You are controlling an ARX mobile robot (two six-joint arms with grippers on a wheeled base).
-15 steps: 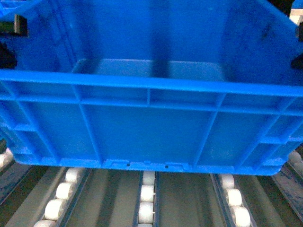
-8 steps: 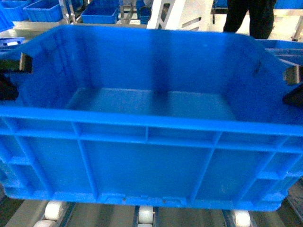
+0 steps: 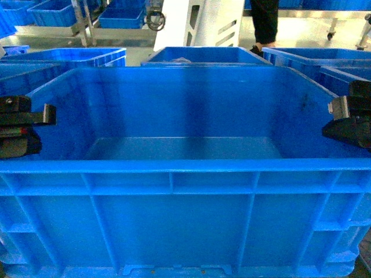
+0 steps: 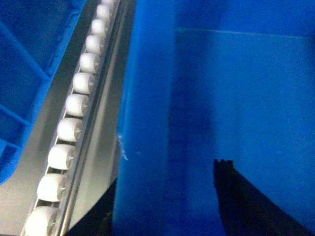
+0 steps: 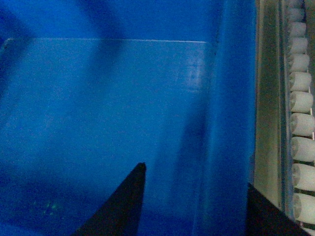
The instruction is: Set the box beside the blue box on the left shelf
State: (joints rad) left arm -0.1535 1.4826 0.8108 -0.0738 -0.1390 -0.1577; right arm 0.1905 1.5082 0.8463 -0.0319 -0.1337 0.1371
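Counting blue crates, grippers and rollers across the three views.
One big box (image 3: 185,191) is filling the head view, with at least seven more blue crates (image 3: 203,55) sitting behind it. Two grippers are showing, left gripper (image 3: 20,124) and right gripper (image 3: 348,121). One person (image 3: 265,23) is standing at the back. About eleven white rollers (image 4: 69,130) are running along the left wrist view, about twelve more (image 5: 301,123) along the right.
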